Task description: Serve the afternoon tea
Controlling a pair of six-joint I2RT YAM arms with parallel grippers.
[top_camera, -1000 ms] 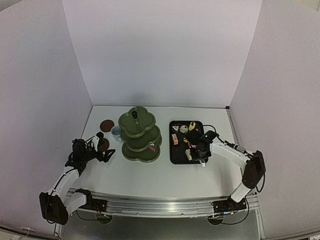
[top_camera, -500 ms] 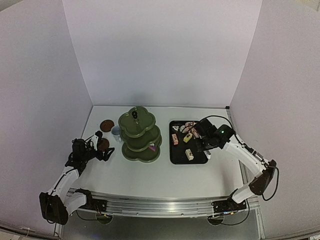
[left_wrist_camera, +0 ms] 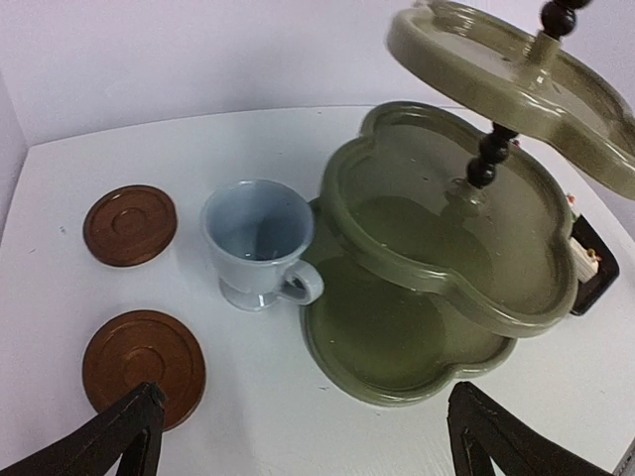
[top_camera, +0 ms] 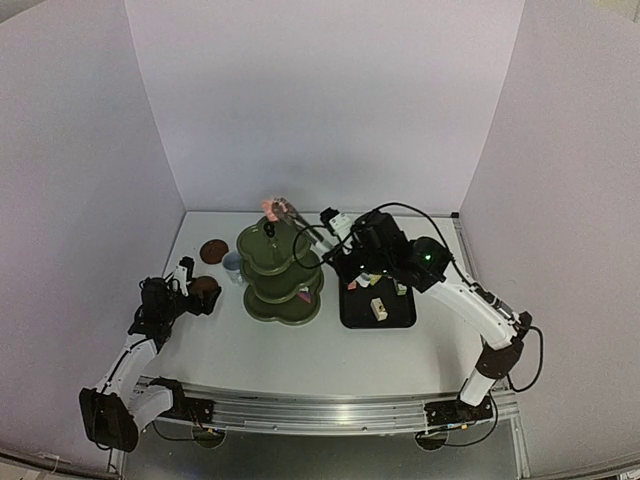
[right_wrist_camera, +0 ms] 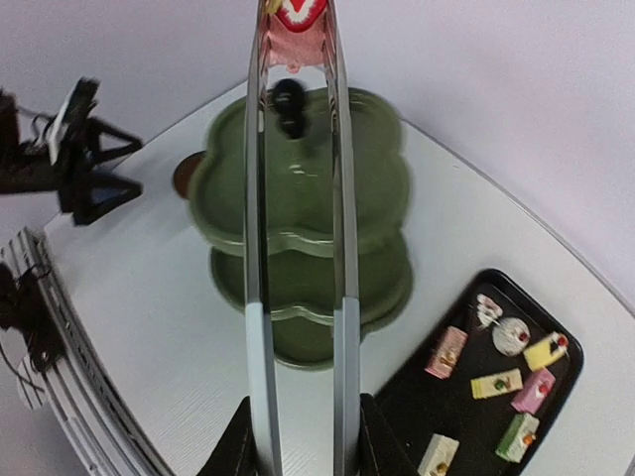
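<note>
The olive-green three-tier stand (top_camera: 262, 262) (left_wrist_camera: 437, 332) (right_wrist_camera: 369, 169) stands mid-table. My right gripper (top_camera: 347, 253) (right_wrist_camera: 301, 441) is shut on the metal tongs (top_camera: 312, 230) (right_wrist_camera: 256, 248). The tongs pinch a pink cake (top_camera: 272, 207) (right_wrist_camera: 295, 36) just above the stand's top tier. Several small cakes (right_wrist_camera: 446, 352) lie on the black tray (top_camera: 352, 312) (right_wrist_camera: 412, 402). A pale blue cup (top_camera: 233, 264) (left_wrist_camera: 260, 238) stands left of the stand beside two brown coasters (left_wrist_camera: 129, 224) (left_wrist_camera: 142, 365). My left gripper (top_camera: 192, 286) (left_wrist_camera: 303, 426) is open and empty, near the closer coaster.
White walls close in the table at the back and both sides. The right arm reaches across the tray towards the stand. The stand's centre post with black beads (left_wrist_camera: 493, 159) rises through the tiers.
The right arm has lifted the tongs with the pink cake off the tray and swung left to above the stand's top. The left arm has shifted only slightly.
</note>
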